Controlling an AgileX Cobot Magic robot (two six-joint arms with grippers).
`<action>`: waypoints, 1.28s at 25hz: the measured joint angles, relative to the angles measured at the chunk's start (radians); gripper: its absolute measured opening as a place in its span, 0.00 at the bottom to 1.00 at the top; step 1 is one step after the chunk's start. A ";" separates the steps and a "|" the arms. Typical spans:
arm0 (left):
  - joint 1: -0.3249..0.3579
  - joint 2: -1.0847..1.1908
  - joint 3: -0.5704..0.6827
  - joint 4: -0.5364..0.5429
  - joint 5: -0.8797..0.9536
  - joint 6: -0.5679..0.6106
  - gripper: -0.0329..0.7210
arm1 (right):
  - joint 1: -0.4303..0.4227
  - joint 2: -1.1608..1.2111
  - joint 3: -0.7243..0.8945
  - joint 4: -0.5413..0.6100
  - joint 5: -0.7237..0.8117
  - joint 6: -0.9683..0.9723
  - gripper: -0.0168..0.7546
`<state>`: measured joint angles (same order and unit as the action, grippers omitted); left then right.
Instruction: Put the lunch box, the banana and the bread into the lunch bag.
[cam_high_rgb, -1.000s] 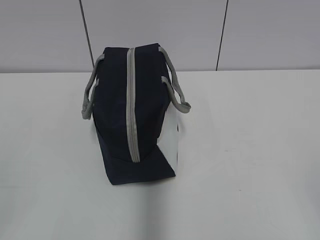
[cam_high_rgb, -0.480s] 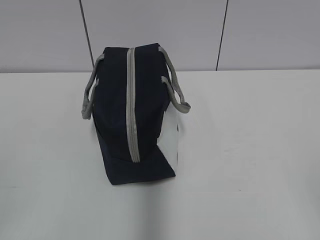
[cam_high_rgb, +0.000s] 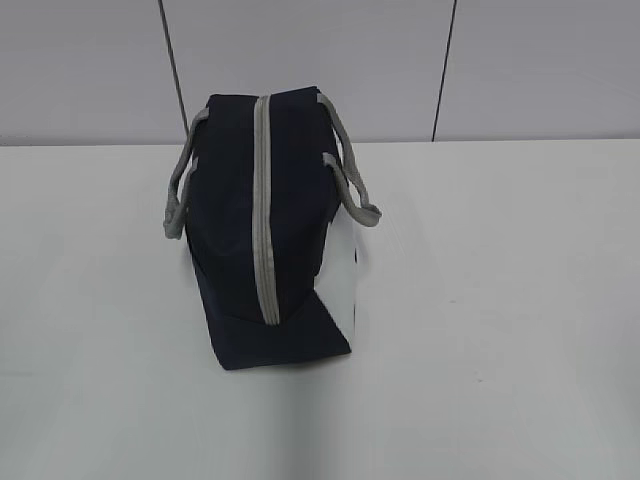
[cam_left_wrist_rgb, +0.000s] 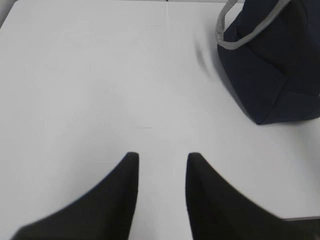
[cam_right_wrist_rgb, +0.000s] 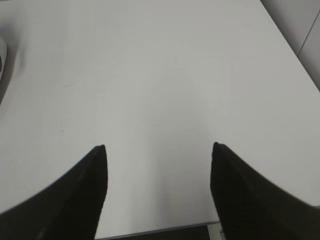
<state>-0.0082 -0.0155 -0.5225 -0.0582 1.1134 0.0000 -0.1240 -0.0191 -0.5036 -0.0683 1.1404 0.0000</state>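
Between the dark fingers of the left gripper (cam_left_wrist_rgb: 160, 157) lies only bare white table (cam_left_wrist_rgb: 100, 90); the jaws stand a narrow way apart with nothing in them, hanging over the tabletop. Up and to the right of that gripper, in the left wrist view, sits the navy corner of the lunch bag (cam_left_wrist_rgb: 270, 70), with a loop of grey handle (cam_left_wrist_rgb: 235, 42) drooping along its side.

Over on the other side, the right gripper (cam_right_wrist_rgb: 159, 147) hangs with its jaws wide apart, also empty, above plain table. At the far left edge of its view a pale rounded sliver shows, too little to name.

From the exterior view, neither gripper shows. The lunch bag (cam_high_rgb: 265, 230) stands on the table left of centre, its grey zipper (cam_high_rgb: 264, 210) running down the top and front and drawn closed along all that can be seen. Grey handles hang to both sides, and a white side panel (cam_high_rgb: 340, 280) faces right. Its inside is hidden, so its contents cannot be told. No lunch box, banana or bread shows in any view.
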 joint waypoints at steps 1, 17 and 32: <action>0.000 0.000 0.000 0.004 0.000 0.000 0.37 | 0.000 0.000 0.000 0.000 0.000 0.000 0.64; 0.000 0.000 0.000 0.022 0.000 -0.021 0.36 | 0.000 0.000 0.000 0.000 0.001 0.005 0.64; 0.040 0.000 0.000 0.023 0.000 -0.023 0.36 | 0.000 0.000 0.000 0.000 0.001 0.005 0.64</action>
<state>0.0318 -0.0155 -0.5225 -0.0356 1.1134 -0.0232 -0.1240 -0.0191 -0.5036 -0.0683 1.1411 0.0053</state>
